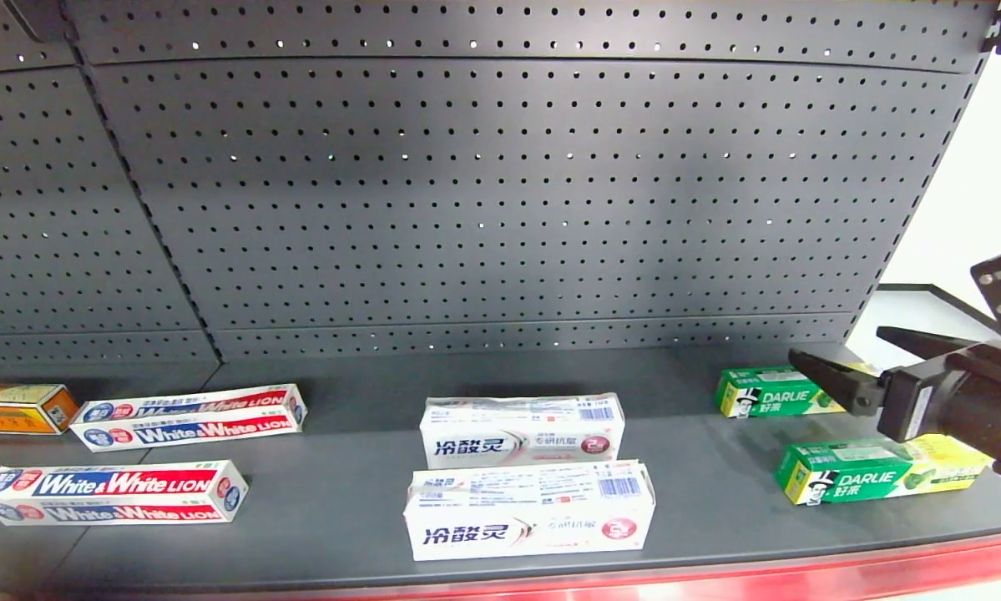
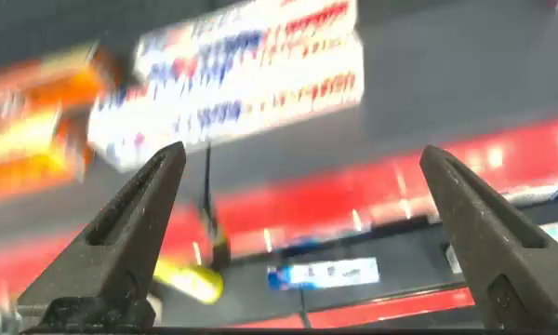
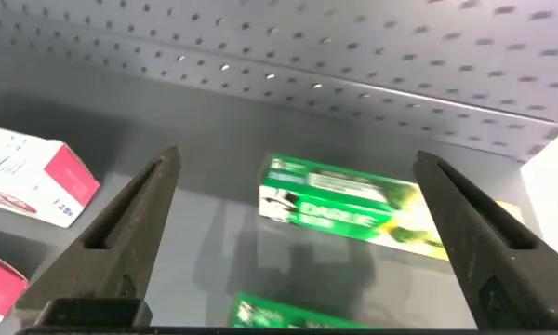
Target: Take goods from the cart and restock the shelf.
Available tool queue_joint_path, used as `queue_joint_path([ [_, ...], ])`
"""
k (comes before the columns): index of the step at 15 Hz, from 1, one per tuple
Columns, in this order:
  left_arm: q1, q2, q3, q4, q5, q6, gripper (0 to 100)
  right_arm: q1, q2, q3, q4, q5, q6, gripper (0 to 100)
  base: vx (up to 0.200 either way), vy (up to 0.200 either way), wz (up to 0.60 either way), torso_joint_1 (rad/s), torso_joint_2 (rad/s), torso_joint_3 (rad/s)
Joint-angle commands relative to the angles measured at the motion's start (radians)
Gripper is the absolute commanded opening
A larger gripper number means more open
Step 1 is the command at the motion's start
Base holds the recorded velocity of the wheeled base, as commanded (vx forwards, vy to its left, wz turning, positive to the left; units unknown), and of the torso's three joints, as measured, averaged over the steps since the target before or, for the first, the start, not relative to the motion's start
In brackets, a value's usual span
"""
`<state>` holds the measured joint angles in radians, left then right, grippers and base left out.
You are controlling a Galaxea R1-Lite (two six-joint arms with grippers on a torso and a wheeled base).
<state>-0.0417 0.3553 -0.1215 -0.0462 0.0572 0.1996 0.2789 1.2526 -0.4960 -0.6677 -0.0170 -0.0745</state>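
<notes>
Right tool (image 1: 835,344) spread, empty, hung near rear green box (image 1: 763,392) and front green box (image 1: 876,472) at shelf's (image 1: 341,467) right end, well apart from 2 white boxes (image 1: 521,431). Left tool (image 2: 302,151) spread, empty.

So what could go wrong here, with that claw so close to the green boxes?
1. The open right gripper hangs right by the rear green box; a careless sweep might knock it crooked.
2. The front green box lies near the shelf's red edge; a nudge could tip it off.
</notes>
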Motion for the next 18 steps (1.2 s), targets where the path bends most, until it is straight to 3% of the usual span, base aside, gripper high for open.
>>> queue_joint_path([
  [1, 0.082, -0.288, 0.068, 0.123, 0.018, -0.078, 100, -0.057, -0.202, 0.062, 0.003, 0.002, -0.002, 100, 0.0, 0.0, 0.0, 0.0, 0.0, 0.0],
  [6, 0.082, -0.289, 0.098, 0.052, 0.018, -0.143, 100, -0.182, -0.558, 0.243, 0.048, 0.005, 0.11, 100, 0.0, 0.0, 0.0, 0.0, 0.0, 0.0],
  [7, 0.08, -0.289, 0.1, 0.052, 0.018, -0.157, 100, -0.185, -0.653, 0.292, 0.094, 0.006, 0.11, 100, 0.0, 0.0, 0.0, 0.0, 0.0, 0.0],
  [9, 0.048, -0.334, 0.103, 0.06, 0.012, -0.215, 100, -0.184, -0.835, 0.358, 0.244, 0.008, 0.11, 100, 0.0, 0.0, 0.0, 0.0, 0.0, 0.0],
  [11, 0.042, -0.355, 0.108, 0.057, -0.109, -0.184, 100, -0.164, -1.042, 0.376, 0.427, 0.034, 0.111, 100, 0.0, 0.0, 0.0, 0.0, 0.0, 0.0],
  [12, 0.042, -0.355, 0.109, 0.06, -0.157, -0.146, 100, -0.164, -1.139, 0.376, 0.545, 0.035, 0.108, 100, 0.0, 0.0, 0.0, 0.0, 0.0, 0.0],
  [13, 0.04, -0.355, 0.114, 0.062, -0.162, -0.126, 100, -0.17, -1.17, 0.386, 0.591, 0.012, 0.111, 100, 0.0, 0.0, 0.0, 0.0, 0.0, 0.0],
  [16, 0.042, -0.355, 0.118, 0.054, -0.152, -0.132, 100, -0.17, -1.168, 0.496, 0.534, -0.078, 0.124, 100, 0.0, 0.0, 0.0, 0.0, 0.0, 0.0],
  [18, 0.042, -0.355, 0.118, 0.054, -0.151, -0.138, 100, -0.17, -1.168, 0.496, 0.588, -0.098, 0.128, 100, 0.0, 0.0, 0.0, 0.0, 0.0, 0.0],
])
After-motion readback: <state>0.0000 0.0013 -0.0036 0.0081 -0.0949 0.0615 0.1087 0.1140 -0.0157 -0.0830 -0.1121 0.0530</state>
